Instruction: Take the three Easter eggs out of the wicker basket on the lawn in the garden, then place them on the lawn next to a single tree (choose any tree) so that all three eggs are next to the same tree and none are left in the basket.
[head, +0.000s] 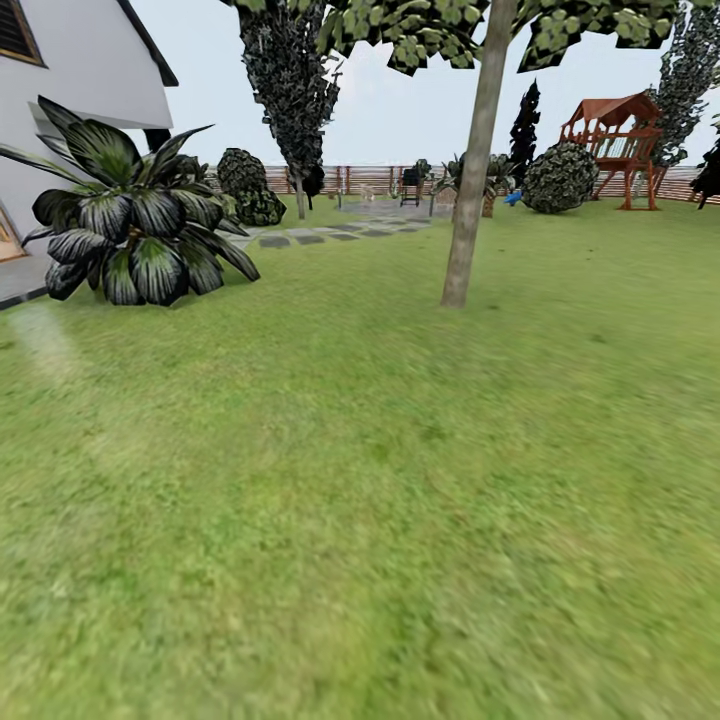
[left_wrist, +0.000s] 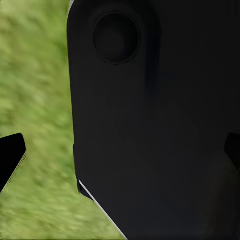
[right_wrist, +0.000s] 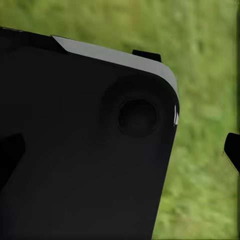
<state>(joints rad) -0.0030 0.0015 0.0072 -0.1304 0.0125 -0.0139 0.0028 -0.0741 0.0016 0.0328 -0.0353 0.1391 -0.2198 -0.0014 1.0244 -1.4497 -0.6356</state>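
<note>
I see the tree (head: 470, 200) straight ahead of me, across the lawn (head: 360, 500). My grippers' fingers look spread apart, holding nothing.

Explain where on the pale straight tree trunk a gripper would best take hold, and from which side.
The bare lower trunk, from the near side across open lawn: it is straight, slightly leaning, branch-free there. It is rooted and probably too thick to clamp.

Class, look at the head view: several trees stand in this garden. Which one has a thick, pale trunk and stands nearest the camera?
The tree rising from the lawn right of centre: its trunk is pale grey-tan and leans slightly, unlike the thin-trunked dark tree farther back.
</note>
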